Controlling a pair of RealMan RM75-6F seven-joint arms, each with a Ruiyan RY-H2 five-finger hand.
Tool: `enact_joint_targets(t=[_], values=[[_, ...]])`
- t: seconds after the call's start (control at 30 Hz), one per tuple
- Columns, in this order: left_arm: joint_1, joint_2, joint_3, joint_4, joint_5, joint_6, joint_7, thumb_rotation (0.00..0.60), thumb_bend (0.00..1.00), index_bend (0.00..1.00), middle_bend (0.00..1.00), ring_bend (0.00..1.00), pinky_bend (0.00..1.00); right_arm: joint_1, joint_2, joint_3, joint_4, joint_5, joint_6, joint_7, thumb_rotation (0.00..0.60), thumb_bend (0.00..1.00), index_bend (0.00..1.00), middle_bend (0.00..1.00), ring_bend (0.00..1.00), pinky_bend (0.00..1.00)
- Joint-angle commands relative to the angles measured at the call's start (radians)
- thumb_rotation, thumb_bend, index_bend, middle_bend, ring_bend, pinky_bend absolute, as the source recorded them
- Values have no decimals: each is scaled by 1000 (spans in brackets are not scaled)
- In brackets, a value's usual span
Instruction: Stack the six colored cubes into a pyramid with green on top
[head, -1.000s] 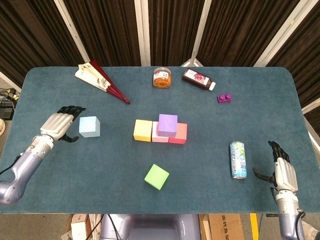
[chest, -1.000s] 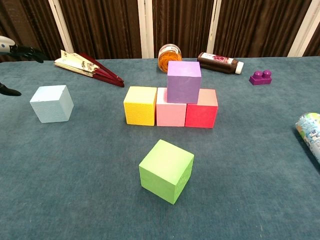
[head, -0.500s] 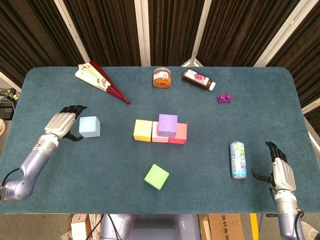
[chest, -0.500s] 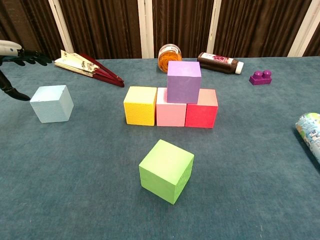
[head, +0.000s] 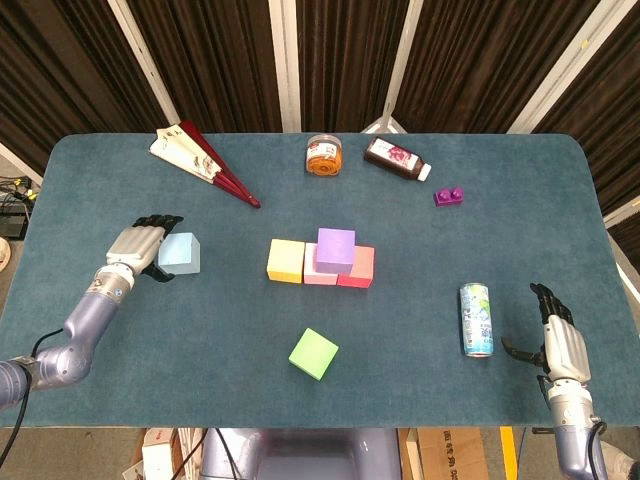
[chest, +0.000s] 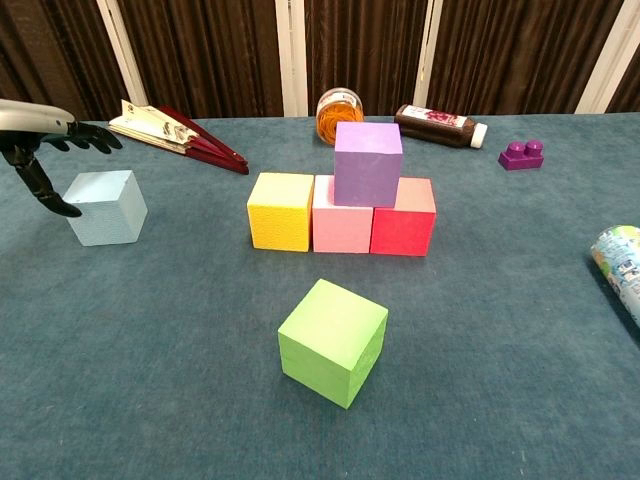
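A yellow cube (head: 285, 260), a pink cube (chest: 342, 226) and a red cube (head: 359, 268) stand in a row mid-table, with a purple cube (head: 335, 250) on top of the pink and red ones. A green cube (head: 313, 353) lies alone nearer the front. The light blue cube (head: 180, 253) sits at the left. My left hand (head: 140, 245) is open right beside it, fingers (chest: 90, 135) spread behind its back left corner and thumb down its left side. My right hand (head: 562, 343) rests open at the front right, holding nothing.
A folded red fan (head: 200, 160), an orange-lidded jar (head: 324, 155), a dark sauce bottle (head: 396, 158) and a small purple toy brick (head: 449, 196) lie along the back. A drink can (head: 476, 319) lies on its side just left of my right hand.
My left hand has moved right toward the light blue cube, its fingers now reaching past the cube's back left corner. The cubes and my right hand have stayed put.
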Motion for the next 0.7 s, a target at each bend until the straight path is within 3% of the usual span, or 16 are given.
enact_joint_targets(t=[0.03, 0.7], values=[[-7, -17, 4, 17, -13, 10, 3, 600, 257, 42, 97, 0, 0, 0, 1, 0, 0, 1, 0, 0, 600, 272, 63, 59, 0, 0], [-40, -64, 7, 59, -50, 38, 42, 600, 258, 160, 165, 0, 0, -1, 10, 5, -4, 20, -4, 5, 600, 272, 63, 59, 0, 0]])
